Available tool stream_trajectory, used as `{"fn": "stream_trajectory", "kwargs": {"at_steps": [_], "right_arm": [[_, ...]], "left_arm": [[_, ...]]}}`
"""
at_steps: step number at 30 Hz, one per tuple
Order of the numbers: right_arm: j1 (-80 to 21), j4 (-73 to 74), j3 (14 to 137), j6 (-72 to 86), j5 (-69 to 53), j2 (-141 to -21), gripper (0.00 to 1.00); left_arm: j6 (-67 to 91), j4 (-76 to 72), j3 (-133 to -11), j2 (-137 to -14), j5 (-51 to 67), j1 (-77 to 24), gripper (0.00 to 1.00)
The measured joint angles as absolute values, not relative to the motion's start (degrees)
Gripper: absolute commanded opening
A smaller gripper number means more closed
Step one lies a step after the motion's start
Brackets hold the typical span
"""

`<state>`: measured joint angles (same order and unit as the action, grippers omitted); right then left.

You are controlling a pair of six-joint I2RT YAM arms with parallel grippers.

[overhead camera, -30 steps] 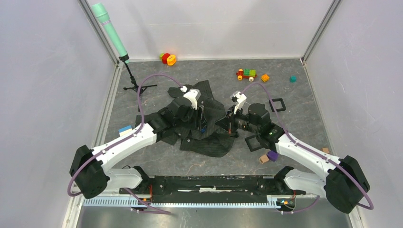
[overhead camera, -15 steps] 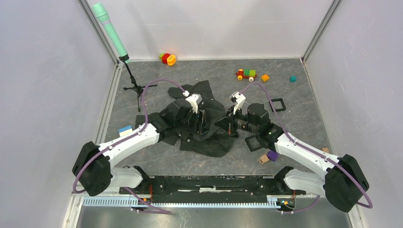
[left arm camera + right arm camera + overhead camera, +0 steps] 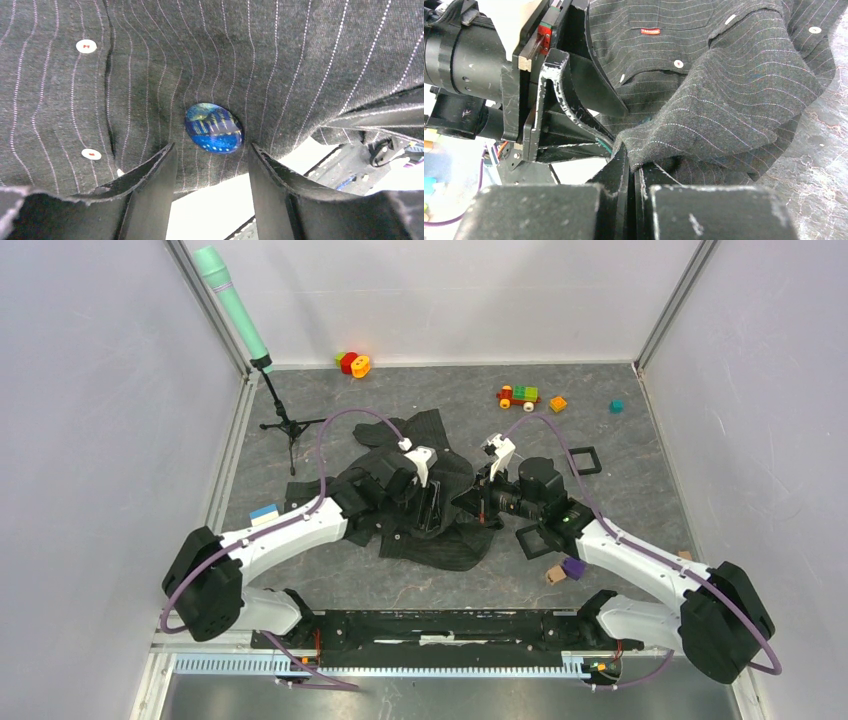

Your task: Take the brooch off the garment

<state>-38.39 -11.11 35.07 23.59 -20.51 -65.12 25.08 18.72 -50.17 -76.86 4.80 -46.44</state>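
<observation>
On the left side of the garment [image 3: 440,545], the left gripper [image 3: 211,152] points straight at the cloth. Its two fingers are spread wide and hold nothing. The brooch [image 3: 214,128], a small shiny blue oval, sits pinned on the striped cloth of the garment. It is right in front of the gap between those fingers and does not touch them. A white button [image 3: 86,46] sits on the garment up and to the left of the brooch. On the right side of the garment, the right gripper [image 3: 631,167] has its fingers squeezed tight on a fold of the cloth and holds it up.

I think the step now is lining up to grab the brooch. Next, the left gripper should push in a little, close on the brooch, and pull it off.
</observation>
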Motion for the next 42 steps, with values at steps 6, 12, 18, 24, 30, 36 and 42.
{"fn": "stream_trajectory", "kwargs": {"at_steps": [6, 12, 18, 24, 30, 36, 42], "right_arm": [[-38.39, -11.11, 35.07, 23.86, -20.49, -65.39, 0.0], [-38.39, -11.09, 35.07, 24.01, -20.43, -65.39, 0.0], [-38.39, -11.09, 35.07, 24.01, -20.4, -65.39, 0.0], [-38.39, -10.07, 35.07, 23.79, -19.46, -65.87, 0.07], [-38.39, -6.31, 35.09, 21.76, -17.47, -67.77, 0.78], [-38.37, -2.13, 35.16, 15.53, -16.62, -67.2, 0.82], [-37.85, -2.46, 37.21, 9.39, -22.79, -66.83, 0.73]], "left_arm": [[24.18, 21.06, -51.81, -78.3, -0.38, -47.57, 0.22], [24.12, 21.76, -51.86, -77.45, -5.02, -47.99, 0.12], [24.14, 21.71, -51.86, -73.73, -5.56, -47.16, 0.08], [24.14, 21.65, -51.7, -73.32, -5.15, -45.87, 0.02], [24.14, 18.5, -48.97, -71.26, 3.9, -41.39, 0.03], [24.21, 10.9, -40.99, -66.59, 15.97, -39.51, 0.04], [24.16, 5.45, -39.83, -66.13, 24.93, -39.51, 0.02]]}}
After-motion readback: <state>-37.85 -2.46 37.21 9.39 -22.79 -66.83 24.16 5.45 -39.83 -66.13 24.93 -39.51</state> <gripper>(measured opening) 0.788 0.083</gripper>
